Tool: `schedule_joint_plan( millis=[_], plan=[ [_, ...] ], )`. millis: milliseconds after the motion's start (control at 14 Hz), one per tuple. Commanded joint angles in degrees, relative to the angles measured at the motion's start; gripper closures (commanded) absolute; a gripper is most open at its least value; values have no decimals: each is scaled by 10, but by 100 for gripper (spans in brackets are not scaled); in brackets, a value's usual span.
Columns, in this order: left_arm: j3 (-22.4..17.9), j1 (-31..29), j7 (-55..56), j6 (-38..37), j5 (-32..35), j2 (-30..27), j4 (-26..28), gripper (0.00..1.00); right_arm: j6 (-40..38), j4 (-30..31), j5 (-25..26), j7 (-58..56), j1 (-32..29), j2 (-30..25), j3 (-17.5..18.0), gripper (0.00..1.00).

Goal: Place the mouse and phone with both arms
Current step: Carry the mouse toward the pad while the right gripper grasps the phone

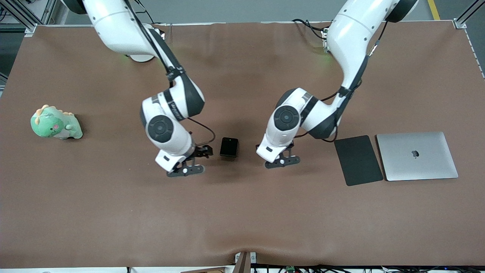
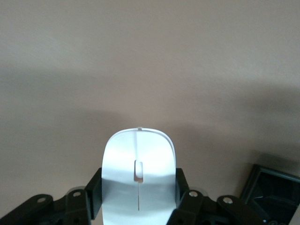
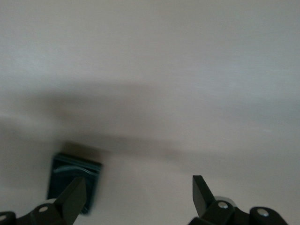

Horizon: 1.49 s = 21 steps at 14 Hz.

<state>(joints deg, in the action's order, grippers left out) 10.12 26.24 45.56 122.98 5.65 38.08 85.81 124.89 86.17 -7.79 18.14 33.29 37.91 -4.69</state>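
Clamping mouse (image 2: 138, 180), left gripper (image 2: 138, 197); right gripper (image 3: 138, 197) spread (beside phone (image 1: 229, 147))

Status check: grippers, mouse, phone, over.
Left gripper shut on mouse, over table beside phone. Right gripper open, empty, by phone. Nothing in the way.

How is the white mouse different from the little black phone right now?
The mouse is glossy white and oval; the phone is black and nearly square. The mouse is clamped in the left gripper; the phone lies free on the table, beside the open right gripper. Both are small.
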Motion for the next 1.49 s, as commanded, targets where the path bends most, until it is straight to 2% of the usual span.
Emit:
schedule_joint_plan(
  millis=[0,214,498,925,1424],
  plan=[
    [3,-32,-45,-48,14,-52,18,39,11,-41,4,26,50,51,-7,0],
    [3,-70,-92,-66,15,-84,45,39,39,-63,13,30,86,88,-8,0],
    [5,-123,-161,-66,15,-107,76,39,40,-65,12,97,87,103,-9,0],
    [5,-187,-201,-66,15,-116,110,39,50,-66,20,144,85,120,-9,0],
    [5,-251,-297,-53,15,-102,118,39,62,-67,18,195,88,128,-9,0]
  ],
)
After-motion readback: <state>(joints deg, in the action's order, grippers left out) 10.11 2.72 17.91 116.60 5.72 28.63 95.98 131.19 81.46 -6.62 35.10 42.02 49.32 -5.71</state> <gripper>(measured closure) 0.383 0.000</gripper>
